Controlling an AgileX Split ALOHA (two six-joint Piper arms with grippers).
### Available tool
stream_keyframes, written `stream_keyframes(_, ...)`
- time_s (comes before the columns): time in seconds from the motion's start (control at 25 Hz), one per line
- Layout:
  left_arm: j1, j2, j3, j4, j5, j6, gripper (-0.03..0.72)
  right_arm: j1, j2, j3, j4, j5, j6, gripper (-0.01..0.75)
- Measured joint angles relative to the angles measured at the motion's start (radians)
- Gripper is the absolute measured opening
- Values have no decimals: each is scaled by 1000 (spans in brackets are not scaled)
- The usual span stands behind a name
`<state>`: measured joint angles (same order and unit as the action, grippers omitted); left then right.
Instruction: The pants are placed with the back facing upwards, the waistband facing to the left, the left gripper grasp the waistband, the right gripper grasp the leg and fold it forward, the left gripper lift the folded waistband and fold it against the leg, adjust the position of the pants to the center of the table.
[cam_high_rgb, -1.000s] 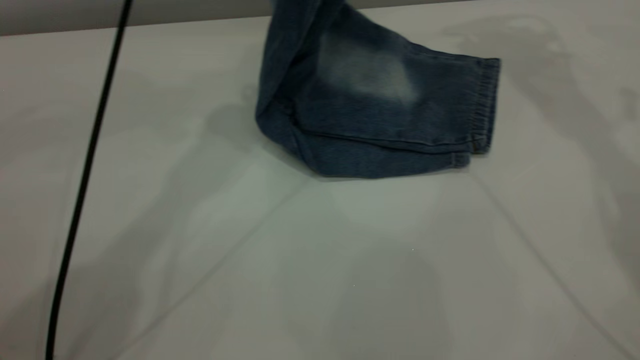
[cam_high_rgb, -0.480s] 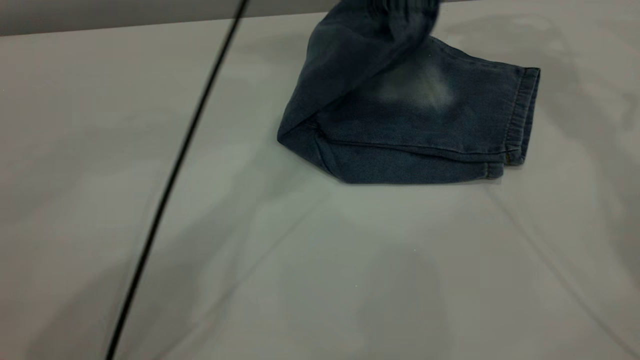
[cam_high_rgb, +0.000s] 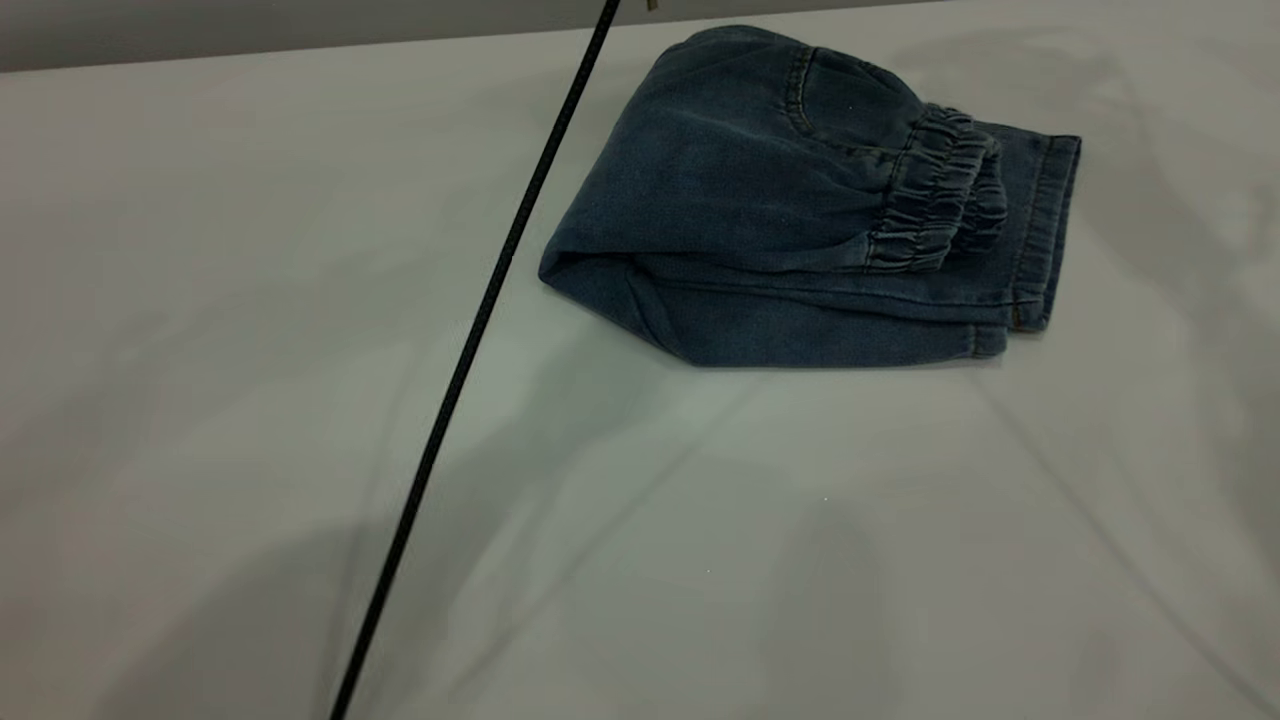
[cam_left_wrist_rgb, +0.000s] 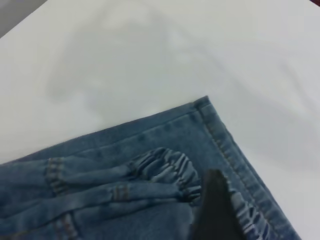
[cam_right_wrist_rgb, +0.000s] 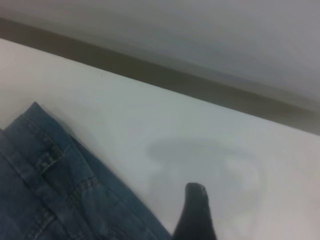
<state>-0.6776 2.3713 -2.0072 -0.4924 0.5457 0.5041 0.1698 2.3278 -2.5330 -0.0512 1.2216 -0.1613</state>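
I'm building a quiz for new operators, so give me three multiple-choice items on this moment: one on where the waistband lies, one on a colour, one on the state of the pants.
1. Where does the waistband lie?
A. On top of the folded pants, just short of the leg hems
B. Flat on the table, left of the pants
C. Hanging off the table's edge

2. What colour is the cable crossing the exterior view?
A. White
B. Black
C. Red

3. What state are the pants in?
A. Spread out flat
B. Hanging in the air
C. Folded, resting on the table

Answers: A, the ruffled band sits atop the denim beside the hems; B, the line is black; C, layered denim rests on the table.
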Motion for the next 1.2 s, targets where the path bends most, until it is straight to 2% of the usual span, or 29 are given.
stream_keyframes(0.2,54,-34,-12,60,154,-64,455,0,-65,0,12,0,-1,483)
stream_keyframes(0.44,100,-38,-51,263,368,-162,455,1,-207,0,46,0,-1,483)
stream_keyframes(0.52,99,-35,-51,326,387,-186,455,1,-264,0,71,1,1,483)
stream_keyframes(0.64,98,-19,-51,406,379,-222,455,1,-346,1,131,2,1,483)
stream_keyframes(0.84,97,30,-49,444,347,-230,455,2,-465,2,248,2,2,483)
stream_keyframes(1.2,66,142,-50,467,215,-101,455,2,-512,3,338,1,12,483)
